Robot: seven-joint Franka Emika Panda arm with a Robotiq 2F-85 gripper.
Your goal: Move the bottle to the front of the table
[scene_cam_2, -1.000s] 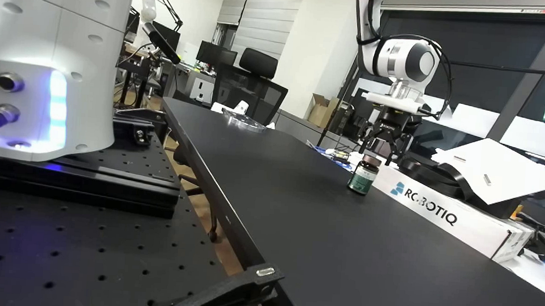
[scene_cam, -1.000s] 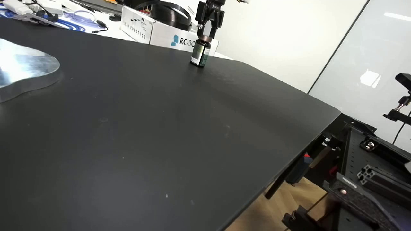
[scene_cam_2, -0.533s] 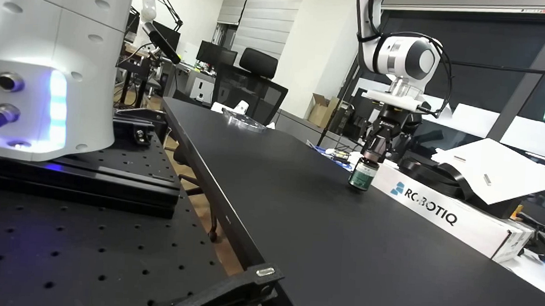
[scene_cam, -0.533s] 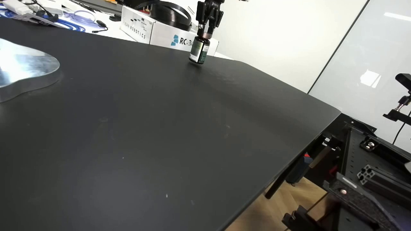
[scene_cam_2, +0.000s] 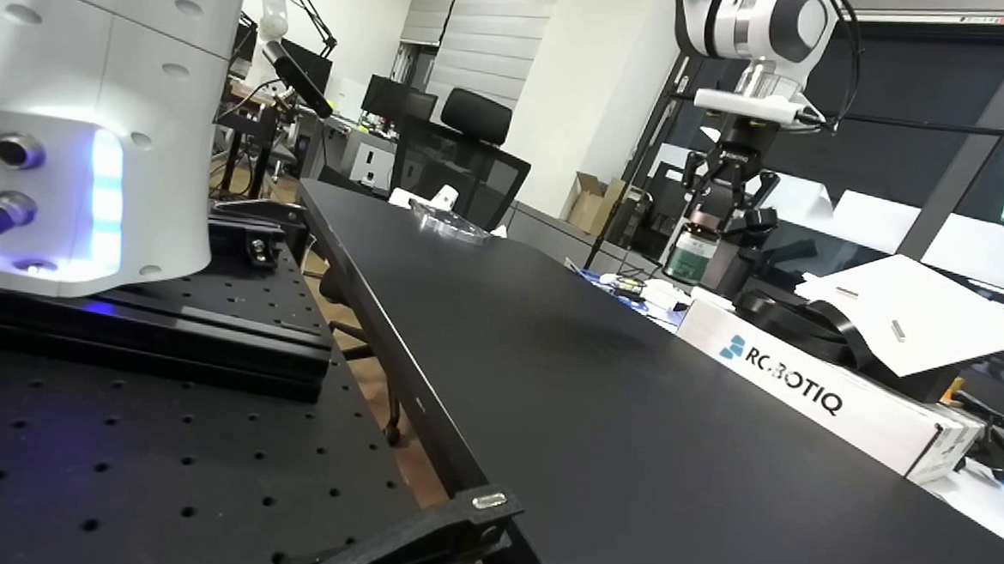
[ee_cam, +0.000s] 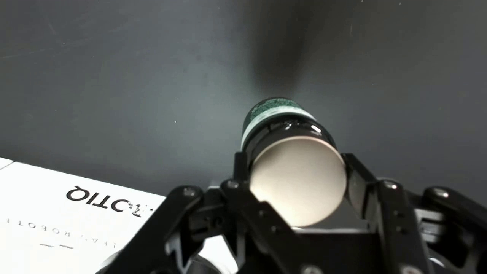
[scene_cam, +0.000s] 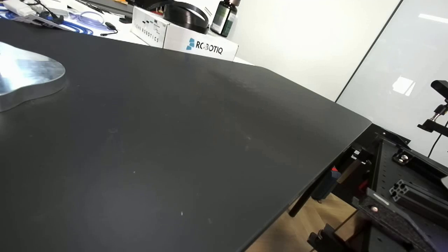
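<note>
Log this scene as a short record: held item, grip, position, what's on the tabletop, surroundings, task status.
Held item: squat dark bottle with a green-and-white label and brownish cap
Grip: pincer closed on the cap from both sides
Position: bottle in the air, not resting on the black tabletop
On the tabletop: shiny slab with a curved edge
Surroundings: white ROBOTIQ box past the tabletop's edge; black office chair in the background
Task status: bottle not yet set down
</note>
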